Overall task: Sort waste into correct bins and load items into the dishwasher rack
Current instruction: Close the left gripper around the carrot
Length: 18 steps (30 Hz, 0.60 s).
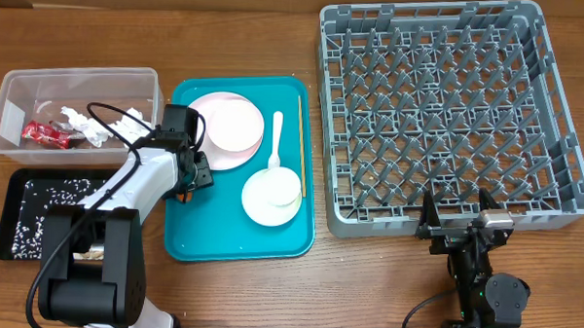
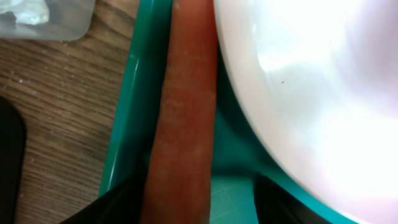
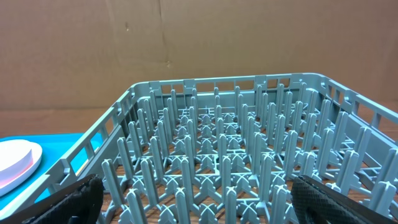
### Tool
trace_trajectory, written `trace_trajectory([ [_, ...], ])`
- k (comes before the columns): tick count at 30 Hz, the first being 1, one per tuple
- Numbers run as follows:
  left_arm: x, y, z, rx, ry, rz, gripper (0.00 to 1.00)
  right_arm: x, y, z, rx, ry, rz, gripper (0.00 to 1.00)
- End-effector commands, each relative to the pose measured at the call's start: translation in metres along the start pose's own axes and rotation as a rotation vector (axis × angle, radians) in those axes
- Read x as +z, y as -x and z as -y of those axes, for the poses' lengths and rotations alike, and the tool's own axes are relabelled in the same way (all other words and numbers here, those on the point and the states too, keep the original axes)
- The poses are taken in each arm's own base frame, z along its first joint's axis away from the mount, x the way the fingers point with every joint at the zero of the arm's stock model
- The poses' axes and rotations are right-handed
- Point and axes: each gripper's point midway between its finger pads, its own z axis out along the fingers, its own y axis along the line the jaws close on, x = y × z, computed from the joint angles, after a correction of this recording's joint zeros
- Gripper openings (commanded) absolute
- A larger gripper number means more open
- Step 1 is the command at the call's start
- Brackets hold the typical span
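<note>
While astride carrot [image 2: 184, 118], left pincer [image 2: 194, 208] low

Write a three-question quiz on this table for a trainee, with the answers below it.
1. Name the red thing in the clear tub.
2. True or false: the rack holds dishes.
3. The carrot lies: A in the rack; B on the teal tray beside the plate; C in the clear tub.
Key: 1 the wrapper; 2 false; 3 B.
</note>
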Motion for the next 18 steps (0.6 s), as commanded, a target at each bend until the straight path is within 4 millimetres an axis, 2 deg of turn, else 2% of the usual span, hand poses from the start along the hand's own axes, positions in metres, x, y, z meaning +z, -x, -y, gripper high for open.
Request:
trace_trajectory([
  [1, 0.0115, -0.0218, -0.0139, -0.006, 0.055, -0.067, 0.58, 0.0001, -0.0015, -0.0001, 0.003, 0.000, 0.005, 1.00],
  [15, 0.0115, -0.0192, -0.0159, 0.002, 0.068, -0.055, 0.59, 0.0001, -0.0015, -0.0001, 0.003, 0.000, 0.005, 1.00],
  [18, 0.0111, -0.0162, -0.0213, 0.003, 0.099, -0.039, 0.59, 0.0001, -0.0015, -0.0001, 0.003, 0.000, 0.005, 1.00],
])
